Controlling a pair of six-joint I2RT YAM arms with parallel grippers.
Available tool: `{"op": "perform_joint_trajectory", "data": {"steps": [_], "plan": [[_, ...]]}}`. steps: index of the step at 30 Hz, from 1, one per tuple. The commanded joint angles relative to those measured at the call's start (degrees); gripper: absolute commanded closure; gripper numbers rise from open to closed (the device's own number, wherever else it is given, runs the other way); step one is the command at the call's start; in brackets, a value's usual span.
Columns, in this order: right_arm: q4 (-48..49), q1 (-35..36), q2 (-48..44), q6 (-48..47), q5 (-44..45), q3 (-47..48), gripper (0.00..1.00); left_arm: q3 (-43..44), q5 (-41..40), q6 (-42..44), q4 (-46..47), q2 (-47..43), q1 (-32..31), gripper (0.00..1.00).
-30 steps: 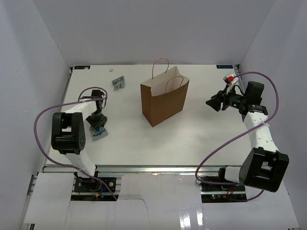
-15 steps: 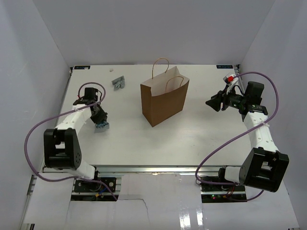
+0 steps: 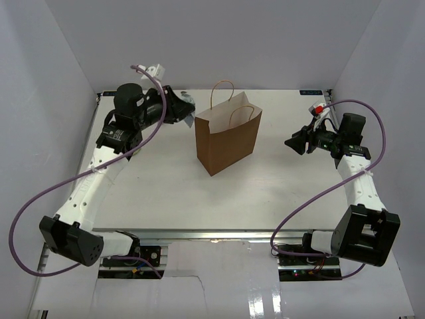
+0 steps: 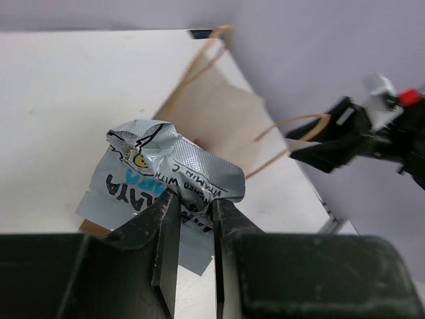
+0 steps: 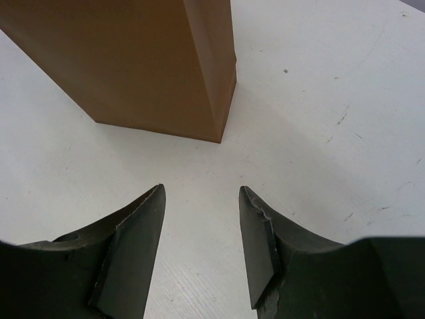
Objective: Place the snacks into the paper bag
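- Top external view: the carry step is in hand. The left gripper [image 3: 182, 108] is lifted off the table [image 3: 279, 193] and clamped on a silver packet [image 3: 189, 103]. The paper bag [image 3: 226, 146] stands upright just beyond its fingertips, its open mouth slightly lower and to the side. Judging from this, the next move calls for bringing the packet over the mouth, clear of the near rim and the loop handles [image 3: 223, 90], before letting go. The right gripper [image 3: 294, 143] hangs on the far side of the bag, well apart from it and pointing towards it.
- Left wrist view: the left gripper [image 4: 192, 206] has its jaws drawn narrow on the packet's middle. The silver packet [image 4: 166, 166] rises ahead of the fingertips as crumpled, creased foil with a crimped seal and blue lettering. Being thin and limp, it would likely drop flat. Ahead and below lies the paper bag [image 4: 219, 113], with a pale matt inside and thin twisted cord handles. A small reddish spot shows inside it, but what it is cannot be told.
- Right wrist view: the right gripper [image 5: 200, 196] has its dark, curved jaws parted about halfway, with nothing between them and only bare white table [image 5: 319, 100] beneath. The paper bag [image 5: 146, 60] stands ahead of the fingertips, brown kraft with a sharp folded corner and flat, stiff walls.
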Motion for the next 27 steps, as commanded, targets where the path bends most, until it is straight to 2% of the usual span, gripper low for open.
{"op": "perform_joint_trajectory", "data": {"steps": [1,5,11,19,27], "plan": [[-0.50,-0.25,-1.93,-0.92,-0.85,0.50,0.46,4.96,3.93,3.12,1.78,3.11,-3.38,1.00],[-0.68,-0.34,-2.46,-1.10,-0.67,-0.11,0.46,8.92,1.74,1.46,1.86,5.84,-4.96,1.00],[-0.41,-0.34,-2.46,-0.75,-0.76,-0.38,0.46,9.81,-3.10,-2.94,5.28,9.71,-8.73,1.00],[-0.41,-0.34,-2.46,-0.84,-0.41,-0.38,0.46,13.15,-2.92,-4.88,8.10,15.08,-11.47,1.00],[0.29,-0.34,-2.29,-0.13,-0.49,-0.90,0.46,11.13,-3.63,-6.72,10.12,16.92,-12.17,1.00]]}}
